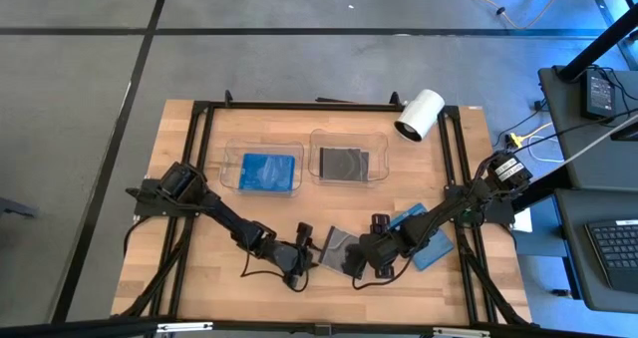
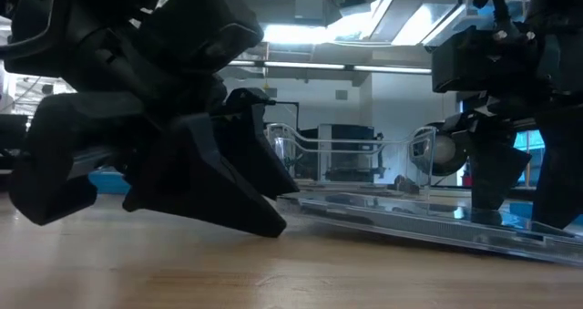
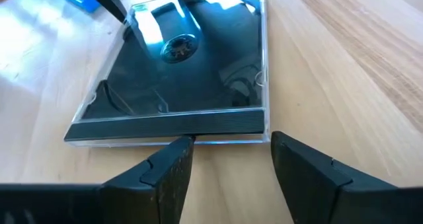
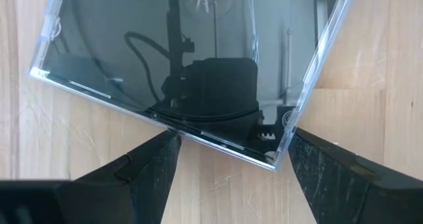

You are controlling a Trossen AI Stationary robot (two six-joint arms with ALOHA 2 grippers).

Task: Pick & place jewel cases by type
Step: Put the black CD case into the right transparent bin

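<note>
A dark grey jewel case [image 1: 337, 246] lies flat on the wooden table near its front edge, between my two grippers. My left gripper [image 1: 304, 249] is open at the case's left edge, its fingertips just in front of the spine [image 3: 228, 141]. My right gripper [image 1: 356, 259] is open at the case's right side, with one corner of the case [image 4: 277, 163] between its fingers [image 4: 231, 145]. A blue jewel case [image 1: 431, 241] lies on the table under my right arm. More blue cases [image 1: 267, 169] lie in the left clear tray, and a dark one [image 1: 344, 164] lies in the right tray. My left gripper has one fingertip [image 3: 180, 147] right at the case's spine edge [image 3: 165, 128], coming slanted downward from the table's left; I cannot tell whether it touches. My right gripper has one fingertip [image 4: 162, 148] close against the case's edge [image 4: 192, 137] beside the corner; I cannot tell whether it touches.
Two clear shallow trays [image 1: 231, 159] [image 1: 382, 151] stand side by side at the table's middle back. A white cylinder [image 1: 419, 114] sits on the black frame at the far right. Frame rails run along both sides of the table. Bare wood lies at the front left.
</note>
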